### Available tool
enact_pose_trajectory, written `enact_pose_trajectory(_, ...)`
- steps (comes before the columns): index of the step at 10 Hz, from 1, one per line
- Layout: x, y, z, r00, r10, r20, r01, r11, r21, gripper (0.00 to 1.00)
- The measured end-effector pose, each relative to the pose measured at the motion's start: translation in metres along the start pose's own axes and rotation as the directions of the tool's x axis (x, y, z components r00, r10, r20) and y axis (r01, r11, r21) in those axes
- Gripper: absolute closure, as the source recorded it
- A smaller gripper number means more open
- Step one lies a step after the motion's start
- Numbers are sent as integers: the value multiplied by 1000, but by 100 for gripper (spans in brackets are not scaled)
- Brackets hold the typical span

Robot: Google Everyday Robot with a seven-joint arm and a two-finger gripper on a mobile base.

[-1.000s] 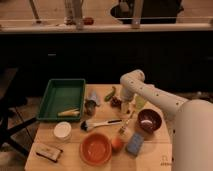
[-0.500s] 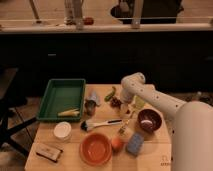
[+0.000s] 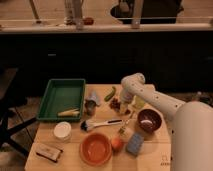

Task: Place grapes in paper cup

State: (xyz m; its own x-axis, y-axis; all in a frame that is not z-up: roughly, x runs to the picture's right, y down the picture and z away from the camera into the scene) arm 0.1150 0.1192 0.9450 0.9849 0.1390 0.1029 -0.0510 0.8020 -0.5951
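Note:
The grapes [image 3: 115,104], a small dark reddish-purple bunch, lie on the wooden table [image 3: 75,159] just below the green pepper [image 3: 110,93]. My gripper [image 3: 123,107] hangs down from the white arm [image 3: 150,97] right beside the grapes, on their right side, low over the table. The white paper cup [image 3: 62,131] stands at the front left of the table, below the green tray, well apart from the gripper.
A green tray [image 3: 50,100] holds a yellowish item [image 3: 68,113]. Around the gripper are a metal cup [image 3: 91,106], a brush [image 3: 100,123], an orange bowl [image 3: 95,148], an orange fruit [image 3: 117,144], a blue sponge [image 3: 135,144], a brown bowl [image 3: 149,120] and a packet [image 3: 48,152].
The arm has lowered a little and shifted slightly left, bringing the gripper closer to the grapes. The objects on the table have not moved.

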Motion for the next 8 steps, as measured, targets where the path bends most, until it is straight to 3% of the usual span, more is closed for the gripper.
enact_pose_trajectory(1,0,0,0,1000,-2,-1,2,1000,-2,90)
enact_pose_trajectory(3,0,0,0,1000,-3,-2,3,1000,-2,99)
enact_pose_trajectory(8,-1,2,2,1000,-24,-7,24,999,-22,99)
